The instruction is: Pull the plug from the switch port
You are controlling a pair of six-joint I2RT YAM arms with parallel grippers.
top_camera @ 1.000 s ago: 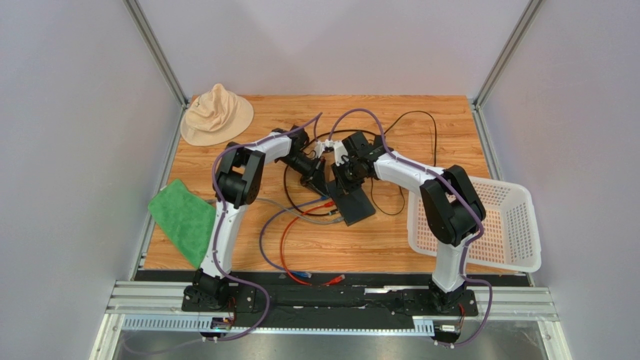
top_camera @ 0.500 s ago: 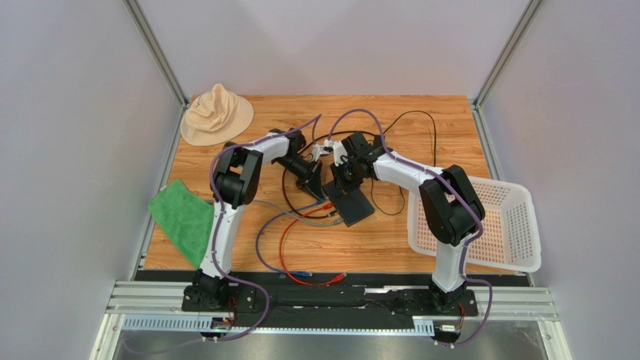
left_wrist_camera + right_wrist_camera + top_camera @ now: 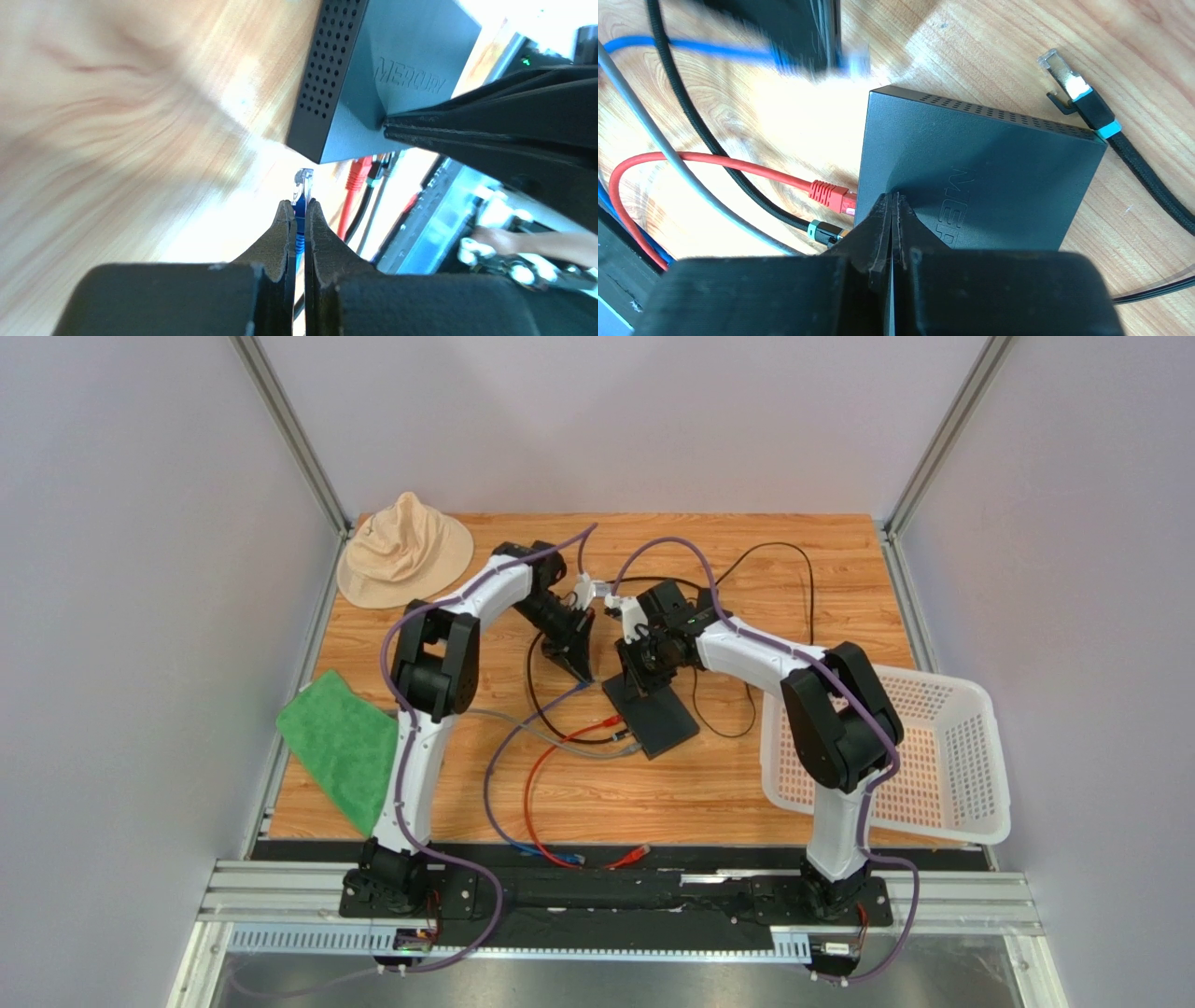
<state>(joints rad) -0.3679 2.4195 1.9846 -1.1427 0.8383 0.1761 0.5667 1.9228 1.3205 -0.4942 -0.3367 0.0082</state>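
The switch [image 3: 662,718] is a flat black box lying mid-table; it also shows in the left wrist view [image 3: 379,77] and the right wrist view [image 3: 990,168]. My left gripper [image 3: 578,667] is shut on a blue plug [image 3: 300,203], held clear of the switch's socket edge. The blue plug shows blurred in the right wrist view [image 3: 854,61]. My right gripper [image 3: 892,201] is shut, its tips resting on the switch's top near the sockets. A red plug [image 3: 833,196] and a black plug with a teal band [image 3: 823,231] sit at the switch's sockets.
A loose black plug with a teal band [image 3: 1081,94] lies beside the switch. A beige hat [image 3: 404,549] lies far left, a green cloth [image 3: 341,745] at the left edge, a white basket [image 3: 912,756] at right. Red and blue cables [image 3: 540,784] trail toward me, a grey one to the left.
My left gripper has moved away from the switch toward the far side, taking the blue plug with it. The blue cable has trailed along. The right gripper and switch have stayed put.
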